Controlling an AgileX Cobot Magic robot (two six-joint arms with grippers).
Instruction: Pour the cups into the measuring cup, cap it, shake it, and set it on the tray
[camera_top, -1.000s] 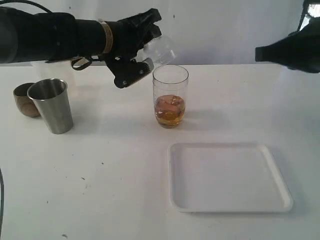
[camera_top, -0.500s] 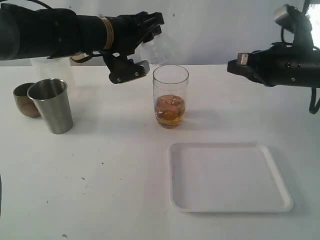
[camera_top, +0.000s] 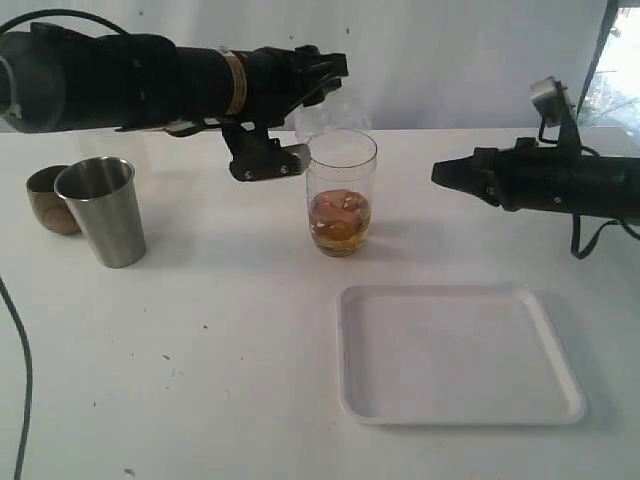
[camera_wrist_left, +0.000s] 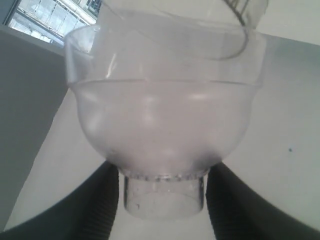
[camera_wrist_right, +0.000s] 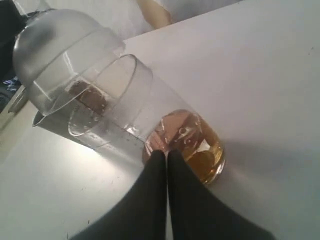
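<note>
The measuring cup (camera_top: 341, 195) stands upright mid-table with amber liquid and pale lumps at its bottom; it also shows in the right wrist view (camera_wrist_right: 150, 115). My left gripper (camera_top: 305, 115) (camera_wrist_left: 164, 195) is shut on the short neck of a clear dome lid (camera_top: 322, 112) (camera_wrist_left: 165, 125) (camera_wrist_right: 60, 55). The lid is tilted just behind the cup's rim, and contact cannot be told. My right gripper (camera_top: 437, 173) (camera_wrist_right: 162, 154) is shut and empty, level with the cup and to its right. The steel tumbler (camera_top: 103, 210) and wooden cup (camera_top: 48, 198) stand at the left. The frosted cup is hidden behind my left arm.
The white tray (camera_top: 450, 360) lies empty at the front right, in front of the measuring cup. My left arm stretches across the back left of the table above the tumbler and wooden cup. A cable hangs at the left edge.
My left arm held the lid nearly still, close to the measuring cup's rim. My right arm swung in from the right edge and now points at the cup.
</note>
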